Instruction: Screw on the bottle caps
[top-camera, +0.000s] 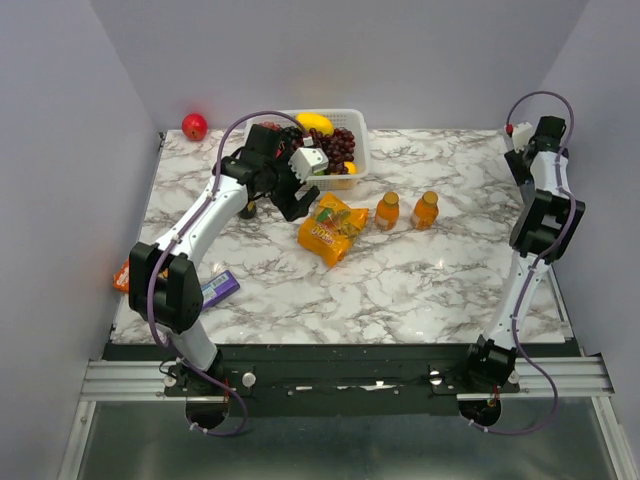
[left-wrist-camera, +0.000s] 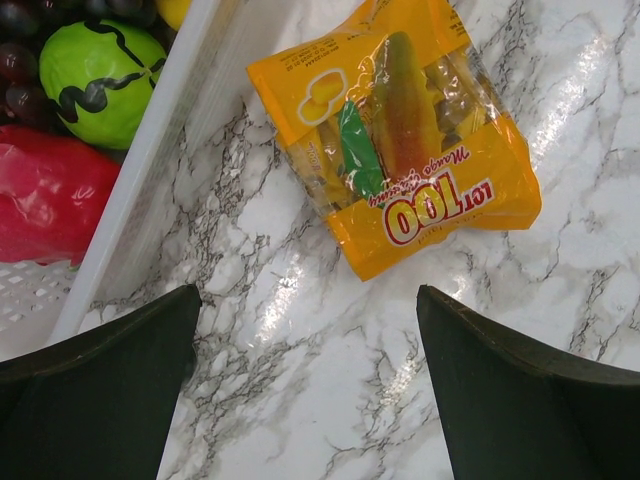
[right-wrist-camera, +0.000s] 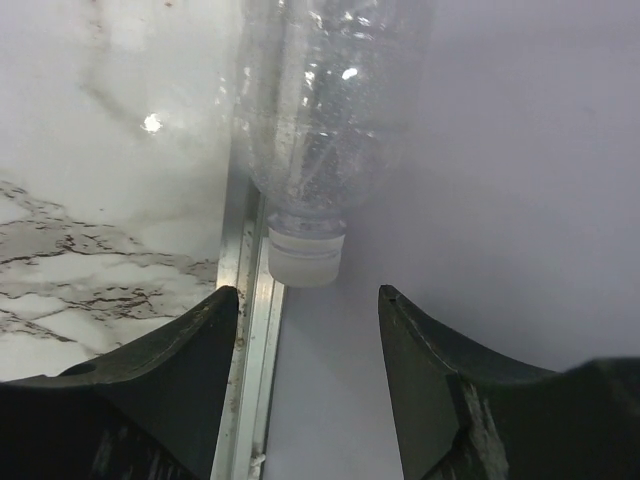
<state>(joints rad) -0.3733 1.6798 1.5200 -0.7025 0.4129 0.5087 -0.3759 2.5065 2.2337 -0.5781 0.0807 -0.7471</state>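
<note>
Front edge: both arm bases are bolted to a metal rail (top-camera: 340, 378) along the near side of the table (top-camera: 420, 290).
Near left: a purple packet (top-camera: 220, 289) lies flat beside the left arm's elbow. An orange packet (top-camera: 121, 278) sits at the left table edge, partly hidden by that arm.
Open room: bare marble runs from the front rail up to the snack bag, and across to the right arm.
Snack bag: the yellow snack bag (left-wrist-camera: 400, 150) lies flat mid-table, just in front of the basket's near corner.
Left gripper: the left gripper (left-wrist-camera: 307, 298) hangs over bare marble. Its fingers are spread wide with nothing between them. The bag is ahead of it and the basket wall is on its left.
Orange bottles: one orange bottle (top-camera: 387, 211) stands upright just right of the bag. A second orange bottle (top-camera: 426, 210) stands close beside it, not touching. Their tops look orange, but how the caps are seated cannot be told.
Basket: the white basket (left-wrist-camera: 165, 140) holds a green fruit (left-wrist-camera: 95, 65), a red item (left-wrist-camera: 40, 190), grapes (top-camera: 340, 145) and a banana (top-camera: 314, 122).
Right gripper: the right gripper (right-wrist-camera: 305, 296) is at the far right corner. It is parted and empty.
Clear bottle: the clear bottle (right-wrist-camera: 320, 100) is just beyond those fingertips, over the table's metal side strip (right-wrist-camera: 245, 300) and against the wall (right-wrist-camera: 520, 150). A white cap (right-wrist-camera: 307, 258) on its neck points toward the gripper.
Far left corner: an apple (top-camera: 194, 126) rests against the back wall.
</note>
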